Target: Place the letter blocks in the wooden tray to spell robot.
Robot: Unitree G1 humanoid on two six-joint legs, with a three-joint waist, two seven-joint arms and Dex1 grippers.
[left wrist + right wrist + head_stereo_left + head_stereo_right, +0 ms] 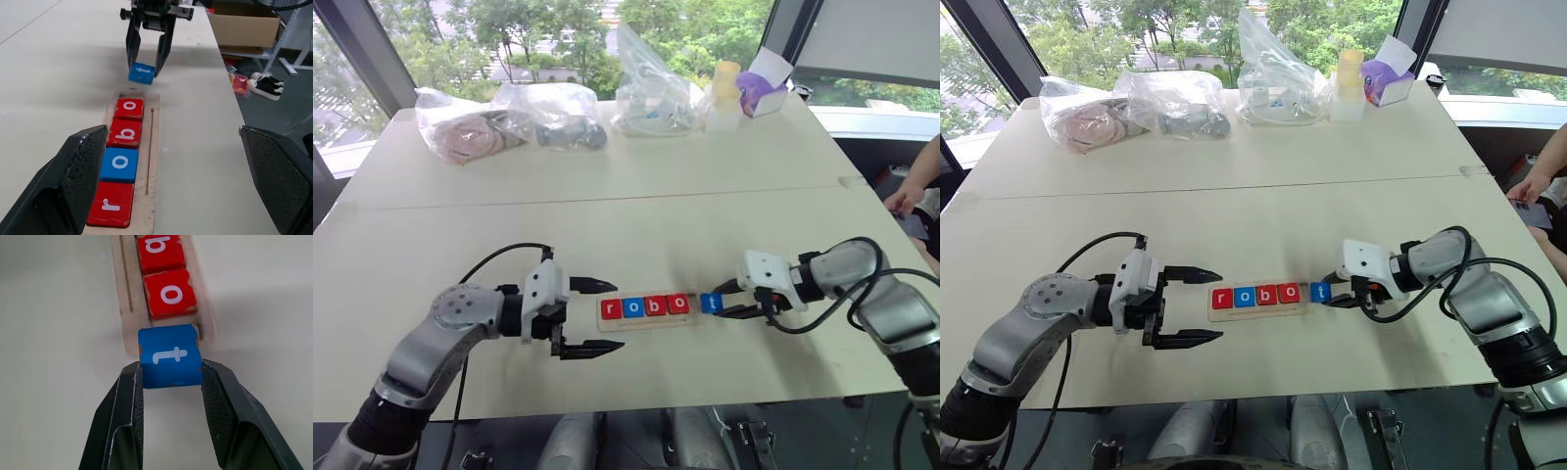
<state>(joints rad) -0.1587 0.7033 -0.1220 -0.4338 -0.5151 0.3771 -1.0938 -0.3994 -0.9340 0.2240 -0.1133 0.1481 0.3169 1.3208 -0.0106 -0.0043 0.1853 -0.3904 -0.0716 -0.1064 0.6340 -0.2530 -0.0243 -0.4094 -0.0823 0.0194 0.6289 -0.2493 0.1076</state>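
The wooden tray (646, 322) lies near the table's front edge. Four letter blocks sit in it in a row: a red r (611, 309), a blue o (632, 307), a red b (655, 305) and a red o (677, 303). My right gripper (717, 302) is shut on the blue t block (170, 355). It holds the block just off the tray's right end, slightly above the table. My left gripper (619, 316) stands open just off the tray's left end, with nothing between its fingers.
Clear plastic bags (548, 113) with items, a pale bottle (724, 93) and a purple-and-white box (764, 83) line the far side of the table. A person's arm (915, 181) shows at the right edge. A seam (607, 199) crosses the tabletop.
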